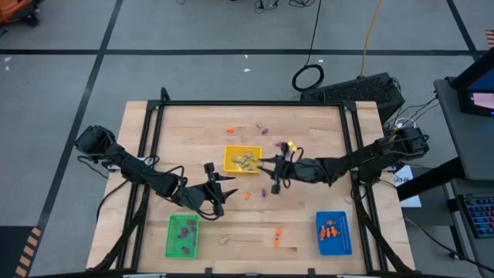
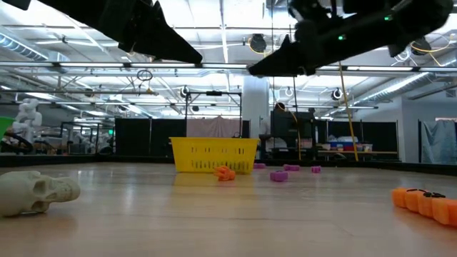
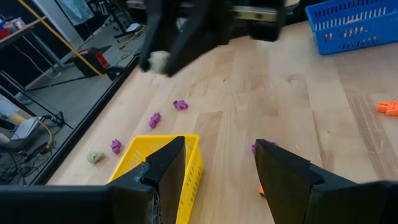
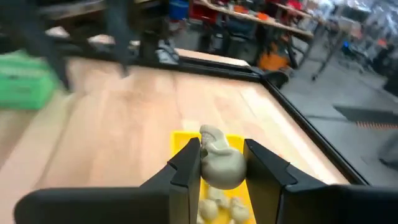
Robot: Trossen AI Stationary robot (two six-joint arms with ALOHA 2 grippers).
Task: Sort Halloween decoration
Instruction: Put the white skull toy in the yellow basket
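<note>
My right gripper is shut on a pale skull trinket above the right edge of the yellow tray, which holds other pale trinkets. The left wrist view shows that skull high over the table. My left gripper hangs open and holds nothing, just near of the yellow tray. Loose purple trinkets and a pale one lie on the wood beyond the tray. Another pale skull lies near the front edge. My right gripper pinches the skull by its two sides between its two fingers. The fingers come nearly level from the table's right side, slanting slightly down. The skull is lifted clear, over the yellow tray's edge.
A green tray with purple trinkets stands at the front left, and a blue tray with orange ones at the front right. Loose orange trinkets and a purple one lie on the wood between the trays.
</note>
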